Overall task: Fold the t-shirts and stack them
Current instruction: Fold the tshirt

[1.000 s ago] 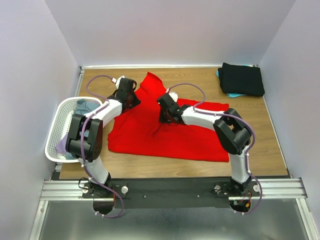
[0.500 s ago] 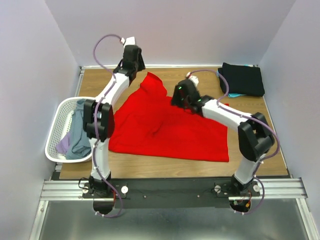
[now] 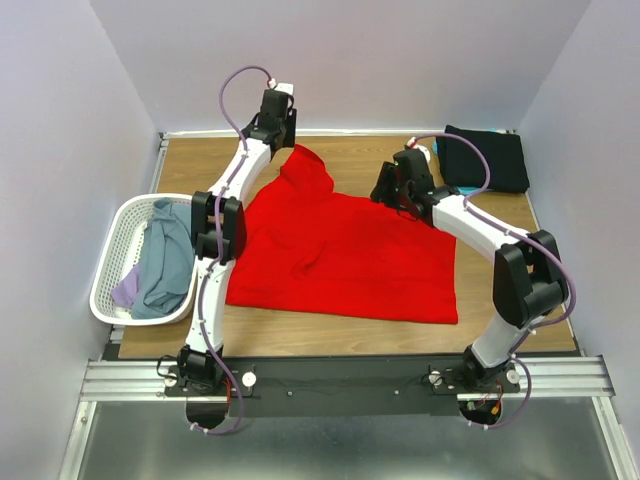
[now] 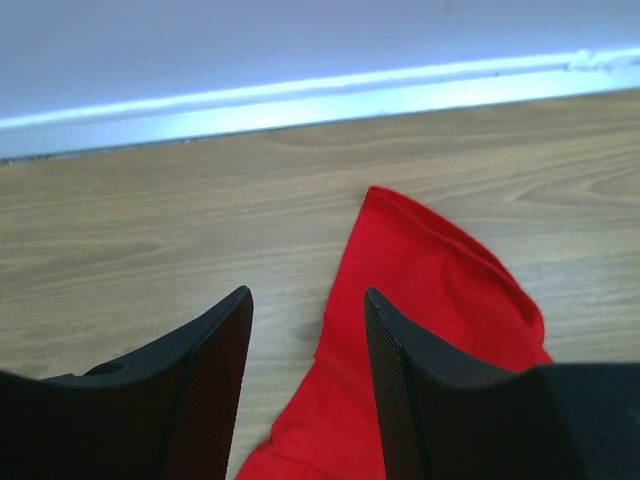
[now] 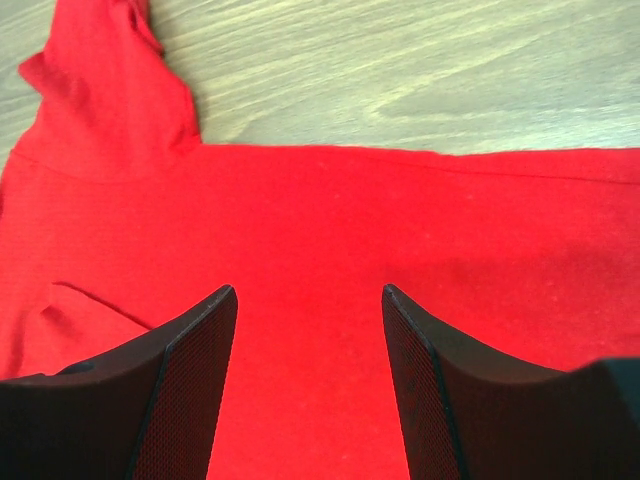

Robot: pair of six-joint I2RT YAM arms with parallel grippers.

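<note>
red t-shirt lay spread mid-frame for folding | left gripper parted, empty | right gripper parted, empty, above it

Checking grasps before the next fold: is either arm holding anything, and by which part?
Nothing is held. Left gripper and right gripper both show open, empty jaws; the red shirt lies free.

The wooden table carries a spread red t-shirt, a folded black t-shirt and a white basket.
</note>
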